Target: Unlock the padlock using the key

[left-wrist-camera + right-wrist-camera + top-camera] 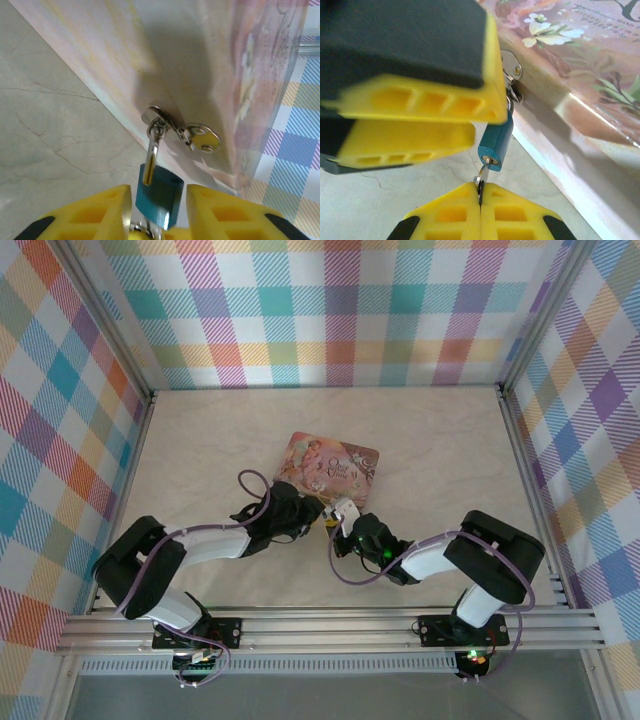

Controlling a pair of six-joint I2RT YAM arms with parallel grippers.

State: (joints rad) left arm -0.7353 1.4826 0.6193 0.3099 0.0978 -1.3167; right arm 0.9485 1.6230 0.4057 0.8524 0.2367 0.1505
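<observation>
The right gripper [481, 189] pinches a small silvery key [481, 176] seated in the tiny blue padlock [496, 142]; the left gripper [157, 195] stands parted around it; shackle [152, 149] seemingly sprung.

Right gripper [480, 192]: jaws pinch key [481, 175] in padlock [496, 142].

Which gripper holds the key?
The right gripper: it is shut on the key at the padlock's bottom end. The left gripper stands open.

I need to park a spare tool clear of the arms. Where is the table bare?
Bare table between the tin and back wall, and either side of it to the side walls. Crowded: the tin's near edge, where left gripper and right gripper meet at the padlock.
</observation>
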